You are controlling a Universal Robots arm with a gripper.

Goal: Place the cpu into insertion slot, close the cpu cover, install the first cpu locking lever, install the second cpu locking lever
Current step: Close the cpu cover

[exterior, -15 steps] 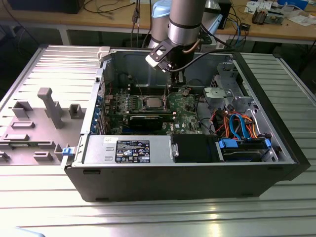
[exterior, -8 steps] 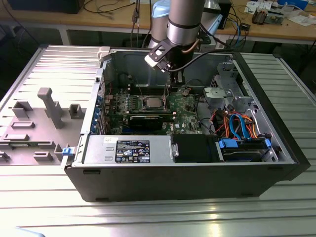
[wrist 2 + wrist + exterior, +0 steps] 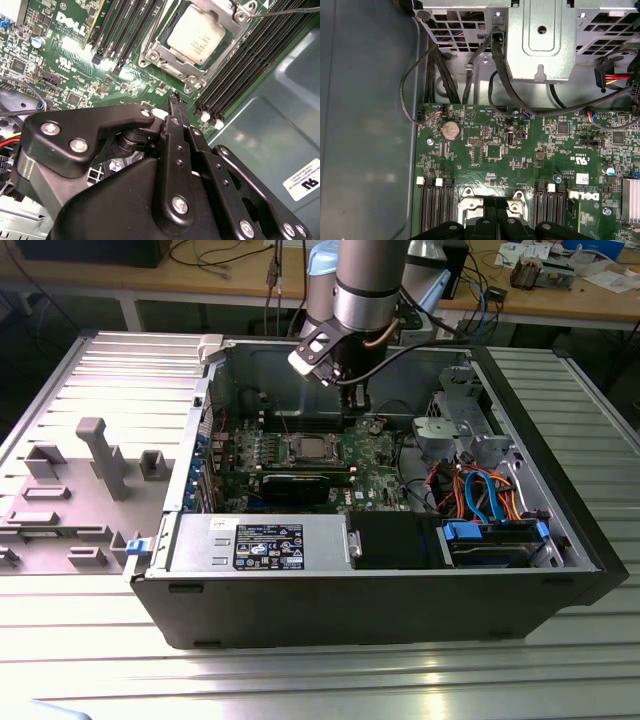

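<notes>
Silver-grey, the small square cpu lies flat on the green motherboard, inside the window of the thin silvery metal cpu cover that rests around its edges, with long black memory slots on either side. Just beside a corner of that frame hangs the black hand, its two fingers pressed together with nothing between them. In the exterior view the arm reaches down into an open dark computer case lying on a ribbed metal table.
</notes>
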